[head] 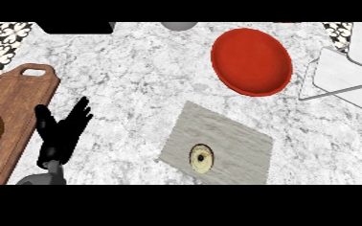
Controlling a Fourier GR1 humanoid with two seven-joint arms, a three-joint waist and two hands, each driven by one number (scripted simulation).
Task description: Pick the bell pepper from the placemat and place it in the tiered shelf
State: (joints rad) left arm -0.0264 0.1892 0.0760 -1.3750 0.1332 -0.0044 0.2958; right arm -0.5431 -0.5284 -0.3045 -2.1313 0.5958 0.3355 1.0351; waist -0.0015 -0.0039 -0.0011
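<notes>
A pale yellow bell pepper (202, 158) with a dark stem end lies on the grey placemat (226, 136) in the lower middle of the head view. The white tiered shelf (339, 74) stands at the right edge, only partly in view. My left hand (60, 131) rests at the lower left with its fingers straight and pointing up, well to the left of the placemat and holding nothing. My right hand does not show.
A red bowl (252, 61) sits beyond the placemat, left of the shelf. A wooden cutting board (21, 107) lies along the left edge next to my left hand. A black object (76, 27) and a grey round thing (178, 26) sit at the far edge.
</notes>
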